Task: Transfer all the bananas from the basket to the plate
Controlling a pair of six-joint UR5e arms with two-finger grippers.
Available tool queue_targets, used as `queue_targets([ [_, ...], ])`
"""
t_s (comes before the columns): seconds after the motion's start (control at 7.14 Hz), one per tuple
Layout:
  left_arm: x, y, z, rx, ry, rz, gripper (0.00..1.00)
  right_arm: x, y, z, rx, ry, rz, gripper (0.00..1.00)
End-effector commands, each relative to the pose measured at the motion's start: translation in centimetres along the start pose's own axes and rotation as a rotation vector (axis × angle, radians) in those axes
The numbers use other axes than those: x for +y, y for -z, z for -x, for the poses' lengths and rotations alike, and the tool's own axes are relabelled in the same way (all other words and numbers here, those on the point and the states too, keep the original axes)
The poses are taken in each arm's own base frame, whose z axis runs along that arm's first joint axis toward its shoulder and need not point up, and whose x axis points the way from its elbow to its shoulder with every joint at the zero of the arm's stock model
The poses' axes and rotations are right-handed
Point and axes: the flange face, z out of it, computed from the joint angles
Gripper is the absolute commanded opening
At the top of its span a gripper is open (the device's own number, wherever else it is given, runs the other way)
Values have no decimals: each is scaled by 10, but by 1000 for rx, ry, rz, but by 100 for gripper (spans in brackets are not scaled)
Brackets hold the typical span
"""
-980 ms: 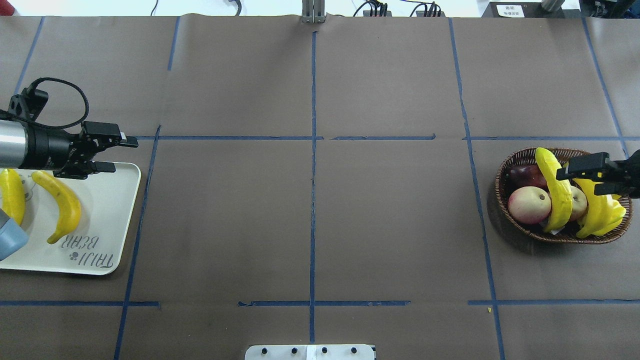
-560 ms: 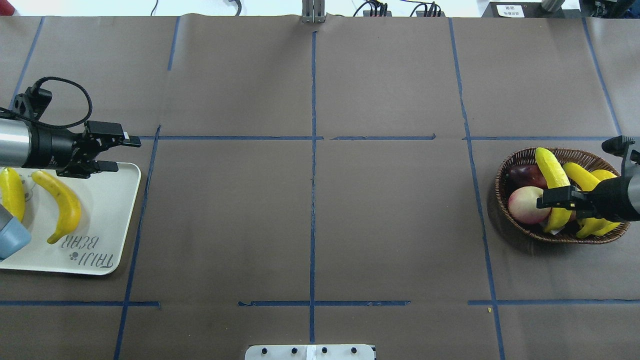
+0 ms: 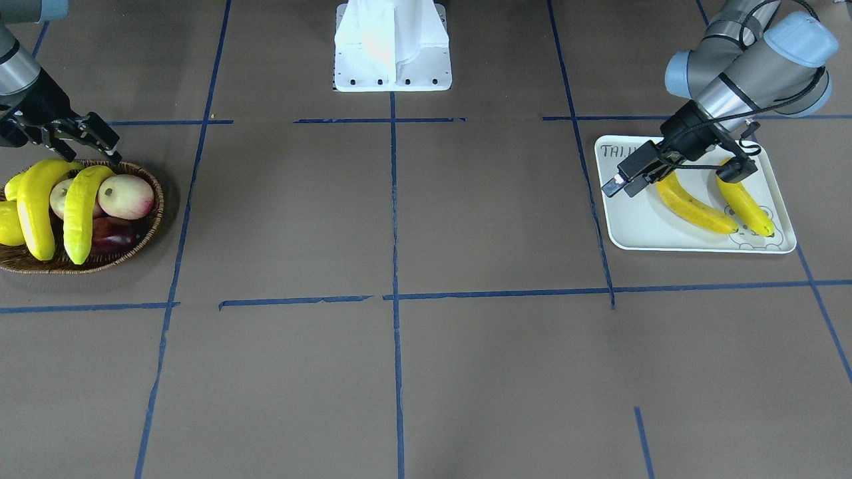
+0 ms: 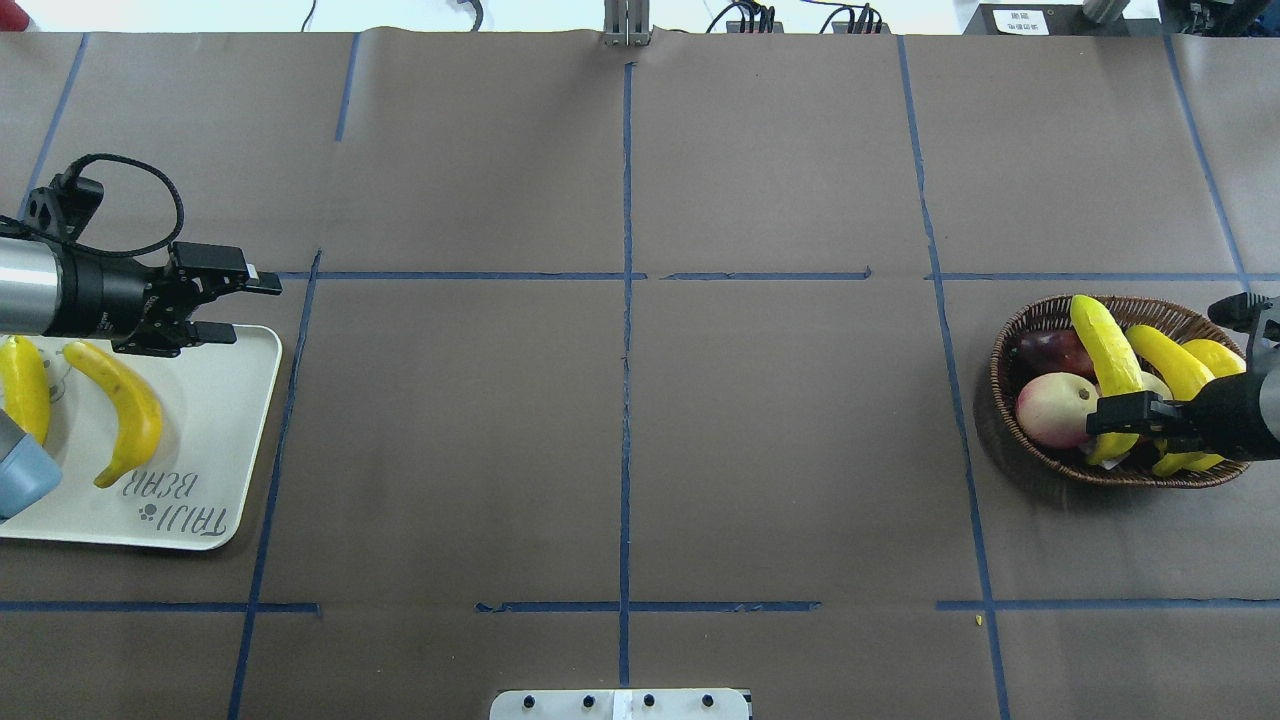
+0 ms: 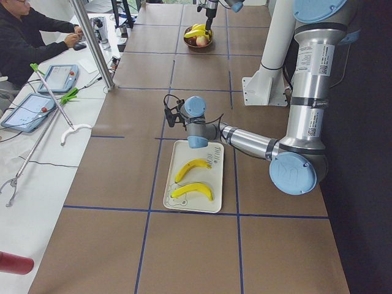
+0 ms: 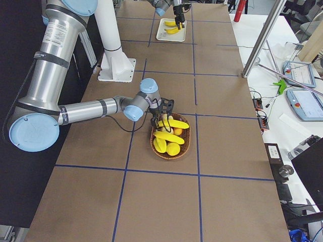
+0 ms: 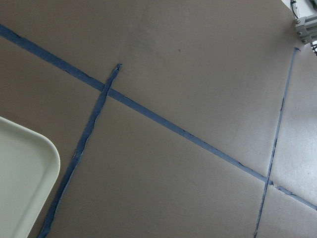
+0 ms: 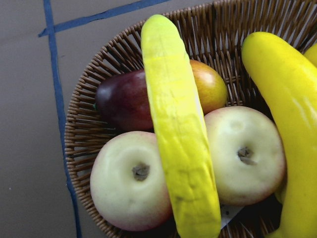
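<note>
Two bananas (image 4: 1108, 350) in the basket (image 4: 1000, 352), two on the plate (image 4: 220, 420)
Overhead: basket at right edge (apples (image 4: 1055, 410) inside), right gripper (image 4: 1100, 415) over it, spread, empty; plate lower left, left gripper (image 4: 255, 311) spread, empty, at its upper-right corner.

The overhead camera is looking forward and down from high up, placing the basket (image 4: 1042, 316) at its right edge. The front-facing camera is looking steeply down from across the table (image 3: 466, 199), showing the basket at its left edge below the robot base (image 3: 393, 66). Both are covering the middle of the tabletop. The left-end camera is viewing the basket from far away, the right-end camera from mid-distance. The right wrist camera is hovering close above the basket. The left wrist camera is facing bare table far from the basket, catching one plate (image 7: 20, 173) corner.
</note>
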Motion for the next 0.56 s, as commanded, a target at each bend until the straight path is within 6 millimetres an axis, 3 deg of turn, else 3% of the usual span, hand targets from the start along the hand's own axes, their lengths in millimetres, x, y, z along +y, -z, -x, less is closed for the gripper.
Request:
queue_targets([
  [0.0,0,0,0,1,-1,0,100,-3,-8,-4,18,-2,-8,99],
  [0.28,0,1,5,-7,3,0,100,-10,-18,-4,34,1,-33,99],
  [0.42,0,2,6,-7,1,0,100,-11,-18,-4,32,-2,-36,94],
])
